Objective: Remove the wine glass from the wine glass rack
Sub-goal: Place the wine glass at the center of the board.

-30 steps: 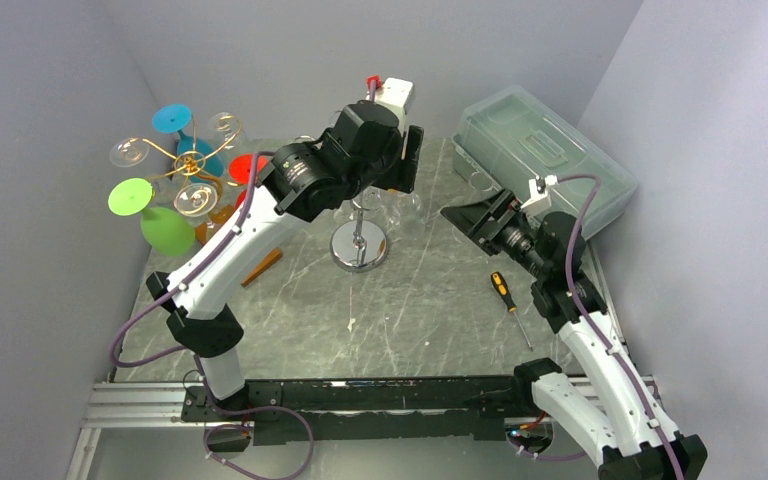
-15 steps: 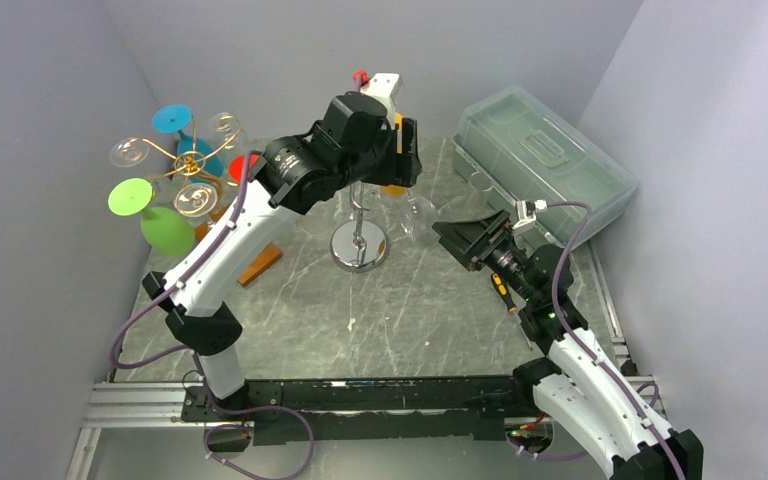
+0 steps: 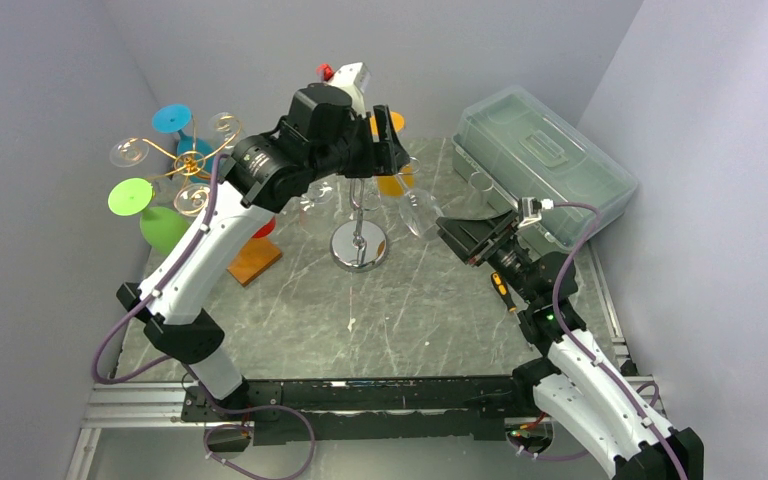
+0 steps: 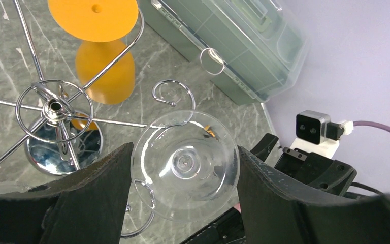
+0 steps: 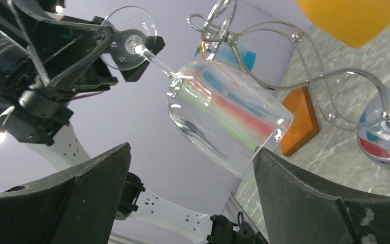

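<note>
Wine glass (image 4: 185, 165) sat clamped by its round foot btwn the fingers (image 4: 96, 193) of the L gripper (image 4: 185, 155). Jaws were part-way apart, set to the foot's width, both inner faces touching its rim. Stem & bowl ran away from that gripper at a tilt, bowl mouth pointing down toward the R gripper (image 5: 192, 152). R gripper stood wide & held nothing; the bowl hung just ahead of it, in line w/ the gap btwn its fingers, no contact visible.

Wine glass rack (image 4: 55, 105) lay below & to one side of the L gripper, w/ an orange glass (image 4: 104, 76) hanging on one arm. The chrome hook (image 4: 171, 94) just beyond the foot looked empty. In the L wrist view the foot's rim overlapped that loop, so couldn't tell if it was fully clear.

Judgement: lift-off approx done, glass out of its hook. Left to do: carry it clear of the rack arms, then prob. pass to R gripper or set down on table (image 3: 410, 310).
</note>
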